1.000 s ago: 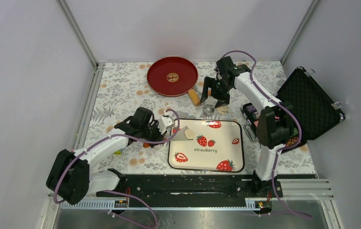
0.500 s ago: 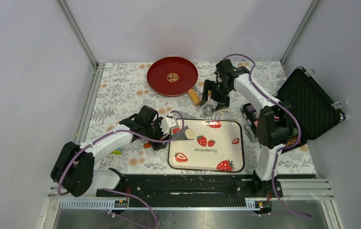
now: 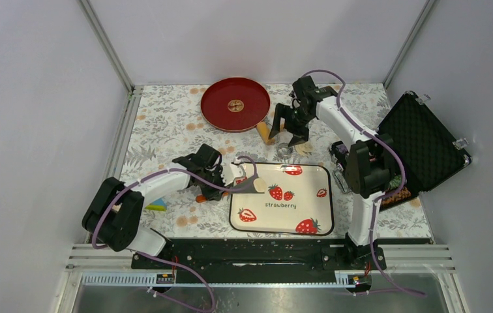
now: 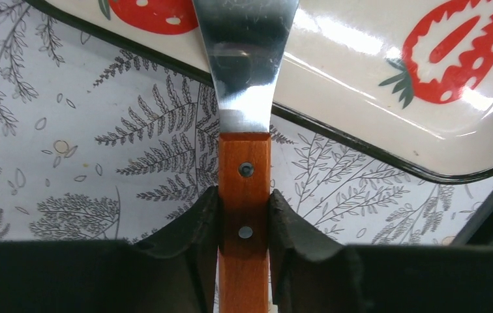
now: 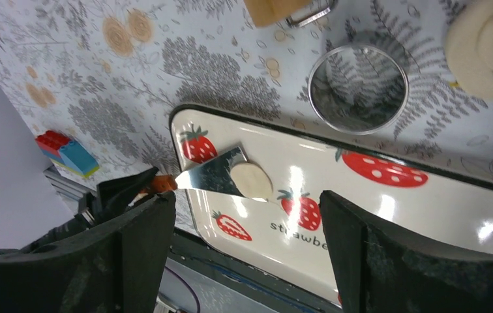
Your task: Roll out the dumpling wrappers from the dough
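Covering the work area, a floral table cloth [image 3: 165, 124] is seen, with an open black case [image 3: 423, 140] at its right edge. A strawberry-print tray [image 3: 282, 230] is set close to the arm bases, apparently as the working surface. A red plate [image 3: 221, 98] is placed at the far side, probably as the drop-off for finished pieces; no dough is made out on it.

The right gripper [image 3: 288, 130] is hung between plate and tray. Its jaws are spread wide with nothing between them. It is being moved there, likely to be near the dough lump [image 5: 485, 52] and the ring cutter [image 5: 319, 98], which lie just beyond the tray's far edge.

The left gripper [image 4: 244, 208] is clamped on the wooden handle of a spatula [image 4: 246, 65]. The handle is pinched on both sides, so the blade is kept flat and low. The blade is reached over the tray's far-left corner.

One dumpling wrapper [image 5: 252, 180], small, pale and round, is found at the blade's tip inside that corner. Whether it rests on the blade or on the tray cannot be told. The step is judged to be scooping the wrapper for transfer.
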`<act>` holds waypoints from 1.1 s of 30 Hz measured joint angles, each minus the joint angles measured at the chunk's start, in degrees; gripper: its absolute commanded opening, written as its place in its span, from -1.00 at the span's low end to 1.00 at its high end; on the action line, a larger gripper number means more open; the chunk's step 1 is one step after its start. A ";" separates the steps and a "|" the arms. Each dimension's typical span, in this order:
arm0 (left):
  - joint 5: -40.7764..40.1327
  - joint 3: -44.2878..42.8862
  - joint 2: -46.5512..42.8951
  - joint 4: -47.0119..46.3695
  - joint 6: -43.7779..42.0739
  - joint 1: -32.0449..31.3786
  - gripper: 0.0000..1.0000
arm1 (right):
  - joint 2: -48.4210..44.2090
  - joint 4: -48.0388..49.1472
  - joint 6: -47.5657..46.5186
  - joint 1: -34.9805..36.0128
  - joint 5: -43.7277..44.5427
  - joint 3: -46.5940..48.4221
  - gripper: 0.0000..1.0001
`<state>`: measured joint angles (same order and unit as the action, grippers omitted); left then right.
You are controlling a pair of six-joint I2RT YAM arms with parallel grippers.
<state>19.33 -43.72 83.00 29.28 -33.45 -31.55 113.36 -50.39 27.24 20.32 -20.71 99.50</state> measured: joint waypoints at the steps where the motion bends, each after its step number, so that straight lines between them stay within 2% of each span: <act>1: -0.26 -0.07 0.00 0.09 -0.33 -0.02 -1.00 | 1.18 0.09 0.26 0.00 -0.13 1.53 0.74; 10: -0.35 -0.20 -0.94 1.53 -0.15 -0.02 -1.00 | 13.86 0.07 4.42 0.61 -4.09 17.22 0.67; 13: -0.31 -0.20 -3.19 2.32 0.00 -0.02 -1.00 | 20.15 -0.20 6.91 1.25 -5.55 26.49 0.54; 18: -0.02 -0.17 -7.74 2.60 0.72 -0.02 -1.00 | 28.06 1.75 13.14 1.84 -7.67 37.55 0.11; 22: 0.11 -0.04 -8.98 2.58 1.11 -0.02 -1.00 | 30.80 6.03 20.04 1.88 -8.41 38.21 -0.38; 25: 0.09 0.42 -9.51 2.82 1.62 -0.02 -1.00 | 33.05 9.25 24.46 1.88 -8.41 38.56 -0.65; 29: -0.09 1.25 -11.58 3.28 2.47 0.00 -1.00 | 36.94 10.75 29.20 1.88 -7.08 40.74 -0.90; 33: -0.11 1.90 -14.88 3.80 3.61 0.11 -1.00 | 39.54 10.16 31.26 1.88 -4.68 42.97 -0.97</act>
<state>19.22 -41.82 68.12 33.08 -29.85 -31.44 152.90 -40.23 58.50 22.20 -25.39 142.47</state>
